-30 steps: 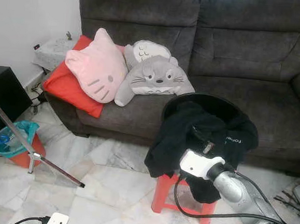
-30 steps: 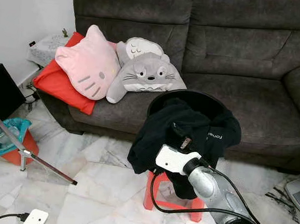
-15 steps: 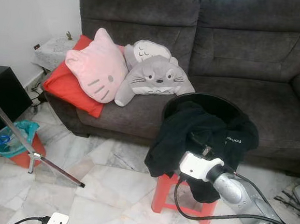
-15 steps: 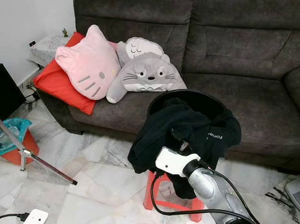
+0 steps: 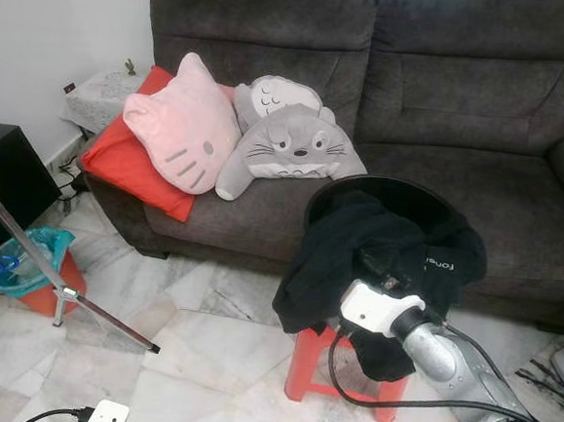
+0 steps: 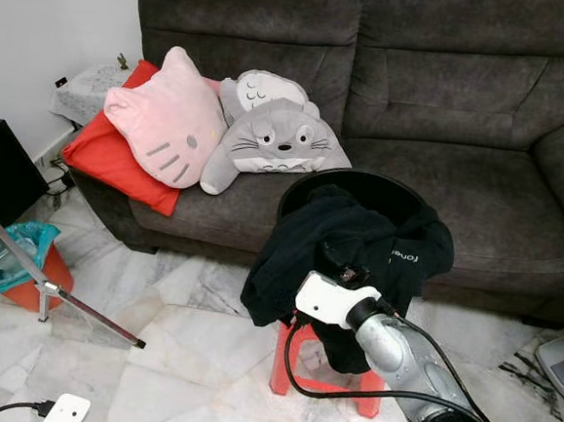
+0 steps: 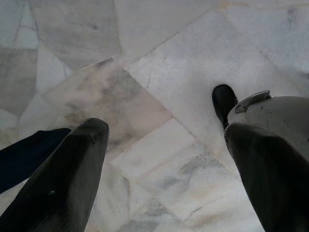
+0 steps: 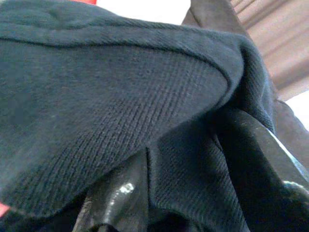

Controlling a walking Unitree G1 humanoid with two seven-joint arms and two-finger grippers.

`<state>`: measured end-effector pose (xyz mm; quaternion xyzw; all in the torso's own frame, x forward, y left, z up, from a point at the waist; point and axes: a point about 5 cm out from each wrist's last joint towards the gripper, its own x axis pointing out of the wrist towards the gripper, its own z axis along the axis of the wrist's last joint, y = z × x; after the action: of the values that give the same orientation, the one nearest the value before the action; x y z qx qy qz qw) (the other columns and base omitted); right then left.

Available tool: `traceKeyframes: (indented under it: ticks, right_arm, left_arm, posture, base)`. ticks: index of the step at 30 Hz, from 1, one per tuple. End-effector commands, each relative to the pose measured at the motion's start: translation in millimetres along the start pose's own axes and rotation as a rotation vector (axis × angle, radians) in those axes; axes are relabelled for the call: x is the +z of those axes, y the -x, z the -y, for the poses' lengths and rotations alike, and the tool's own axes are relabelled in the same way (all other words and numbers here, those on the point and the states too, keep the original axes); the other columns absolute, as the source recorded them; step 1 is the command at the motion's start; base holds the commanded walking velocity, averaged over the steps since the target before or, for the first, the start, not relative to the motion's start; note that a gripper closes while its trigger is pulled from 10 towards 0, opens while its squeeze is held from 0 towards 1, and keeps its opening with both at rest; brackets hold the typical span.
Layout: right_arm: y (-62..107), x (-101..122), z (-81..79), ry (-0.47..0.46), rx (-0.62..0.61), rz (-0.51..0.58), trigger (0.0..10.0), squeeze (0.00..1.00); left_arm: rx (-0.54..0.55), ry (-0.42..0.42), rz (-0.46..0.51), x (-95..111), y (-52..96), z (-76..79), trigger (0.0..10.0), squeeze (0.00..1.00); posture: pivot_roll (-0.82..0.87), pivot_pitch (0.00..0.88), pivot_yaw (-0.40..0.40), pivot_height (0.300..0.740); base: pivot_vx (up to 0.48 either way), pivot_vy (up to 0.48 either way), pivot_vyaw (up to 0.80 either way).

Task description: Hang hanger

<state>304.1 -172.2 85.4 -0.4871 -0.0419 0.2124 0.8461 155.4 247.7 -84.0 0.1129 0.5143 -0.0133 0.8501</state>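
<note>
My right gripper, jaws apart, is buried in the soft, floppy black garment; I'd grab a thick fold, since thin cloth slips.

Silver right arm, white wrist block, looping black cable; glossy black fingers.

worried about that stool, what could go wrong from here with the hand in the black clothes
1. The right hand is buried in the black clothes heaped over a black tub on a small red stool; a pull could tip it all.
2. The fabric may snag on the fingers.
3. The arm's cable loops beside the stool leg.
</note>
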Motion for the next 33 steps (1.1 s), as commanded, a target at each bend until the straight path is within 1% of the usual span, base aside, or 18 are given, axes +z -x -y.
traceKeyframes:
  ticks: [1,5,7,10,12,14,15,16,17,20,21,22,26,27,28,29,31,33]
  right_arm:
    - [-3.5,0.7,9.2,-0.025,-0.051,-0.012,0.0,0.00]
    - [-3.8,1.5,15.7,-0.044,-0.087,-0.021,0.0,0.00]
    - [-3.8,1.8,18.0,-0.044,-0.098,-0.025,0.0,0.00]
    - [-4.7,3.8,26.1,-0.044,-0.124,-0.025,0.0,0.00]
    - [-5.1,4.9,27.7,-0.042,-0.127,-0.022,0.0,0.00]
    - [-7.0,9.6,37.6,-0.036,-0.151,-0.010,0.0,0.00]
    - [-7.0,9.6,37.6,-0.036,-0.151,-0.010,0.0,0.00]
    - [-8.0,12.3,43.6,-0.044,-0.170,-0.004,0.0,0.00]
    - [-8.4,13.6,46.0,-0.048,-0.178,-0.002,0.0,0.00]
    - [-12.6,25.0,67.3,-0.063,-0.234,0.032,0.0,0.00]
    - [-15.1,33.1,81.3,-0.059,-0.260,0.054,0.0,0.00]
    - [-16.0,37.2,88.6,-0.062,-0.276,0.067,0.0,0.00]
    - [-16.8,46.8,109.1,-0.060,-0.321,0.082,0.0,0.00]
    - [-17.2,51.8,121.3,-0.069,-0.349,0.089,0.0,0.00]
    - [-17.2,54.5,127.1,-0.071,-0.362,0.094,0.0,0.00]
    - [-17.2,60.0,137.8,-0.075,-0.388,0.104,0.0,0.00]
    - [-17.2,61.6,140.3,-0.077,-0.393,0.106,0.0,0.00]
    - [-17.3,68.5,148.3,-0.093,-0.420,0.123,0.0,0.00]
  left_arm:
    - [0.013,-0.012,0.001,-0.6,0.6,-3.6,10.0,0.00]
    - [0.014,-0.012,0.002,-0.4,0.6,-3.6,10.0,0.00]
    - [0.014,-0.011,0.002,-0.4,0.6,-3.7,10.0,0.00]
    - [0.015,-0.011,0.003,-0.3,0.6,-3.7,10.0,0.00]
    - [0.015,-0.011,0.003,-0.3,0.6,-3.7,10.0,0.00]
    - [0.016,-0.010,0.005,0.0,0.6,-3.5,10.0,0.00]
    - [0.016,-0.010,0.005,0.0,0.6,-3.5,10.0,0.00]
    - [0.016,-0.009,0.005,0.0,0.6,-3.5,10.0,0.00]
    - [0.016,-0.009,0.005,0.0,0.6,-3.5,10.0,0.00]
    - [0.017,-0.009,0.005,0.3,0.5,-3.4,10.0,0.00]
    - [0.016,-0.010,0.005,0.4,0.5,-3.3,10.0,0.00]
    - [0.016,-0.009,0.005,0.3,0.5,-3.3,10.0,0.00]
    - [0.015,-0.009,0.005,0.3,0.5,-3.2,10.0,0.00]
    - [0.013,-0.010,0.004,0.2,0.5,-3.2,10.0,0.00]
    - [0.012,-0.010,0.003,0.2,0.5,-3.2,10.0,0.00]
    - [0.011,-0.012,0.002,0.0,0.5,-3.0,10.0,0.00]
    - [0.010,-0.012,0.002,0.0,0.5,-3.1,10.0,0.00]
    - [0.010,-0.012,0.002,0.0,0.5,-3.2,10.0,0.00]
  posture:
    - [-0.06,0.000,0.091,0.740]
    - [-0.06,0.000,0.092,0.740]
    - [-0.06,0.000,0.092,0.740]
    - [-0.06,0.000,0.092,0.740]
    - [-0.06,0.000,0.093,0.740]
    - [-0.06,0.000,0.091,0.740]
    - [-0.06,0.000,0.091,0.740]
    - [-0.06,0.000,0.091,0.740]
    - [-0.06,0.000,0.091,0.740]
    - [-0.06,0.000,0.093,0.740]
    - [-0.06,0.000,0.092,0.740]
    - [-0.06,0.000,0.092,0.740]
    - [-0.07,0.000,0.094,0.740]
    - [-0.07,0.000,0.095,0.740]
    - [-0.07,0.000,0.095,0.740]
    - [-0.07,0.000,0.095,0.740]
    - [-0.07,0.000,0.095,0.740]
    - [-0.07,0.000,0.096,0.740]
  base:
    - [0.000,0.000,0.00]
    - [0.000,0.000,0.00]
    - [0.000,0.000,0.00]
    - [0.000,0.000,0.00]
    - [0.000,0.000,0.00]
    - [0.000,0.000,0.00]
    - [0.000,0.000,0.00]
    - [0.000,0.000,0.00]
    - [0.000,0.000,0.00]
    - [0.000,0.000,0.00]
    - [0.000,0.000,0.00]
    - [0.000,0.000,0.00]
    - [0.000,0.000,0.00]
    - [0.000,0.000,0.00]
    - [0.000,0.000,0.00]
    - [0.000,0.000,0.00]
    - [0.000,0.000,0.00]
    - [0.000,0.000,0.00]
